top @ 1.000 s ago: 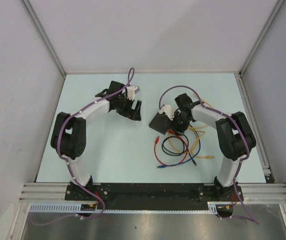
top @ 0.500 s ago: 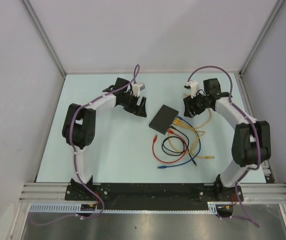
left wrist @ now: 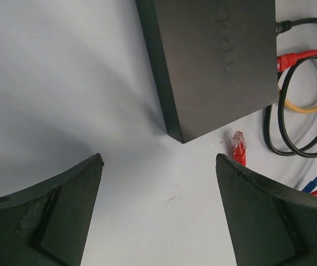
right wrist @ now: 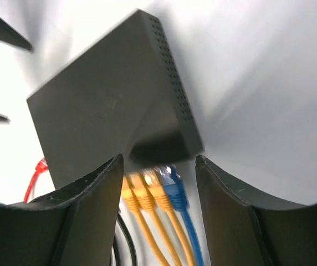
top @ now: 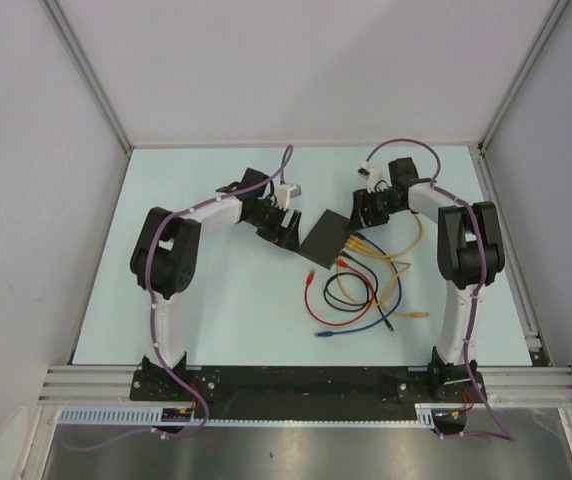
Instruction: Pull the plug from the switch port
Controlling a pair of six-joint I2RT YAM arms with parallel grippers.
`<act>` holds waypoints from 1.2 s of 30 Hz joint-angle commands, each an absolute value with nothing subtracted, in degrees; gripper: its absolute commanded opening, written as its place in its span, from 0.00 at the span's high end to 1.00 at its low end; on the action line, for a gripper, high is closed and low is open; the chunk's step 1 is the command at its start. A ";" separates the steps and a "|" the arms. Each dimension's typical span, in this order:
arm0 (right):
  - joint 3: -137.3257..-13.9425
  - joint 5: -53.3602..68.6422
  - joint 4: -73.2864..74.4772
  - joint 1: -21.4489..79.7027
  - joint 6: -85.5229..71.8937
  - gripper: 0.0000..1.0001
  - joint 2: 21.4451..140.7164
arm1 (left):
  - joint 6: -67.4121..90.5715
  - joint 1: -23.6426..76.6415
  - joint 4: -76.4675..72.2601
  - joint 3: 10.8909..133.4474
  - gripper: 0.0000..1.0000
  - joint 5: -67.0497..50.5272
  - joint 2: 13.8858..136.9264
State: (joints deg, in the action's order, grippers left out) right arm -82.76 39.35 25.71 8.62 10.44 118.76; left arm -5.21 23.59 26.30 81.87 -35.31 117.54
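Observation:
The switch (top: 326, 238) is a flat black box lying in the middle of the table. Three yellow plugs (right wrist: 143, 194) and a blue plug (right wrist: 175, 193) sit in the sockets on its near-right edge, and a red plug (left wrist: 292, 60) and a black cable (left wrist: 308, 25) are also attached. My left gripper (top: 288, 231) is open and empty just left of the switch; the box's corner (left wrist: 214, 61) lies ahead of the gripper (left wrist: 159, 159). My right gripper (top: 365, 213) is open, and its jaws stand either side of the yellow and blue plugs in the right wrist view (right wrist: 158, 160).
Loose loops of yellow, red, blue and black cable (top: 361, 288) lie on the table in front of the switch. A loose red plug (left wrist: 239, 148) lies close to my left gripper's right finger (left wrist: 269, 216). Grey walls enclose the table on three sides.
The right gripper swung away to the back right, then came back left to the switch's plug end. The left gripper moved right, up to the switch's left side.

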 commanded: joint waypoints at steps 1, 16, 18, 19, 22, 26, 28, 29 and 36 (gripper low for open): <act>-86.57 42.45 24.52 12.29 8.88 0.40 121.19 | -7.38 26.10 26.01 79.99 0.12 -38.14 113.47; -90.25 40.00 25.56 9.67 10.16 0.22 113.73 | -8.79 22.95 30.67 73.38 0.09 -29.63 94.93; -97.07 39.55 33.69 10.02 13.87 0.21 116.35 | -9.66 22.85 31.20 77.32 0.09 -29.62 95.18; -99.29 39.29 36.36 10.19 14.76 0.22 117.67 | -9.58 22.85 31.38 79.00 0.08 -29.62 96.49; -106.67 39.11 43.32 9.93 13.28 0.25 122.25 | -9.32 22.85 33.48 86.38 0.09 -29.19 99.74; -107.75 37.10 46.75 10.63 20.99 0.28 121.72 | -8.53 22.50 34.54 91.93 0.14 -30.93 105.28; -111.43 39.10 52.18 9.93 23.54 0.31 125.57 | -8.61 22.33 35.33 92.64 0.17 -32.51 106.52; -115.62 39.46 55.69 9.67 25.47 0.36 127.68 | -8.79 22.15 35.85 92.98 0.20 -34.96 108.35; -123.22 42.18 58.79 6.15 28.81 0.48 137.19 | -13.01 22.15 36.30 97.55 0.38 -39.73 117.40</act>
